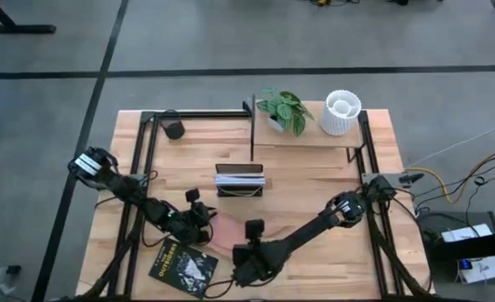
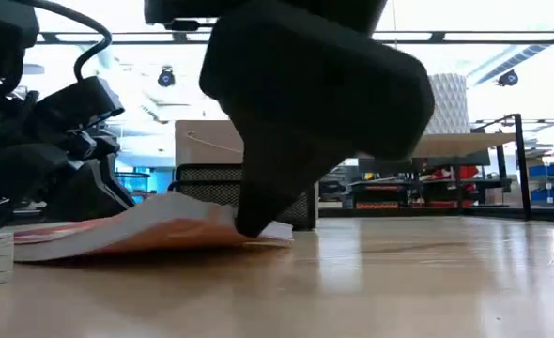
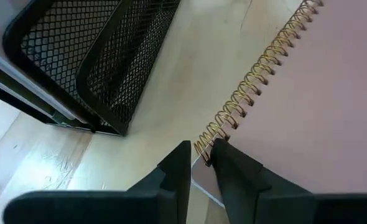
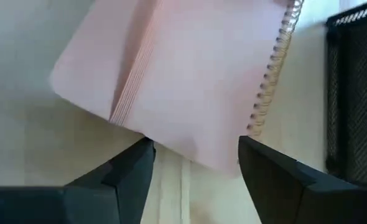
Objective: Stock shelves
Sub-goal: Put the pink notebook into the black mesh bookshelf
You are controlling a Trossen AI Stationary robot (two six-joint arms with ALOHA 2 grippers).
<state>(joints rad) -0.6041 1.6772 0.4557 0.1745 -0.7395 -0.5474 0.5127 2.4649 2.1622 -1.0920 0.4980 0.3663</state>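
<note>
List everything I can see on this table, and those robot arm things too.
Shelves: one, black frame with pale board, far side of the table.
Potted plant: one, green, on the shelf board.
Ribbed pot: one, white, on the shelf board.
Mesh rack: one, black, table centre.
Spiral notebook: one, pink, near the front, between the pincers.
Book: one, black cover, front left.
Small dark object: one, far left.
Left pincer: nearly closed at the notebook's spiral end.
Right pincer: open, over the notebook's edge.

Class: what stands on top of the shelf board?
On the shelf board stand a leafy plant and a white ribbed pot. Whatever lies beneath the board is hidden.
</note>
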